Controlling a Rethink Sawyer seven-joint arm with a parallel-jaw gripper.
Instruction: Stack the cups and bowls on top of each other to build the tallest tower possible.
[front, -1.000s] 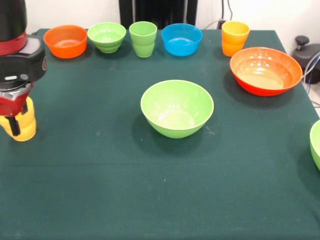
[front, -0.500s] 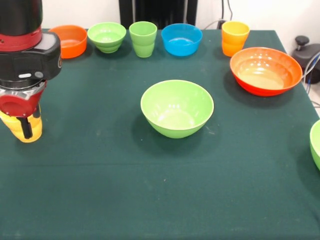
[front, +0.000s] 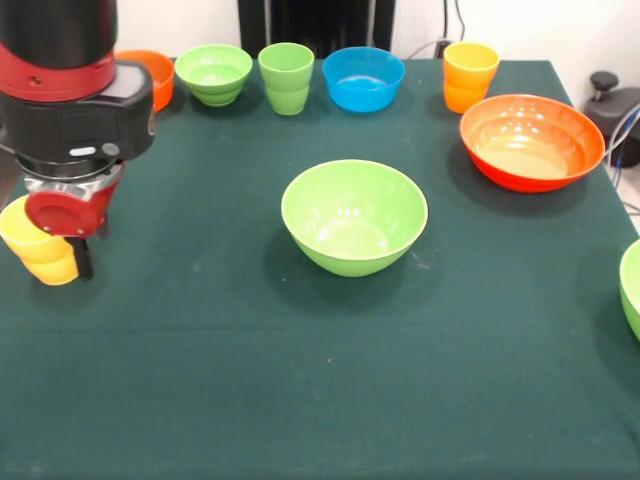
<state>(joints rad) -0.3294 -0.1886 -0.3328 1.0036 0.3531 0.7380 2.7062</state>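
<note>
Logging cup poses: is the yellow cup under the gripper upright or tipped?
Upright. The yellow cup stands with its open rim facing up, partly hidden behind the gripper; whether the gripper holds it, cannot tell.

A dark green tablecloth (front: 300, 380) covers the table. Past the tablecloth's far edge a black upright column (front: 315, 22) stands before a white wall (front: 540, 25). Off the tablecloth's right far corner sits a black knobbed device (front: 610, 100), with thin cables (front: 622, 140) beside it.

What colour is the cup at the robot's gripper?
Yellow. The cup at the gripper shows only in the front view, at the left edge.
</note>
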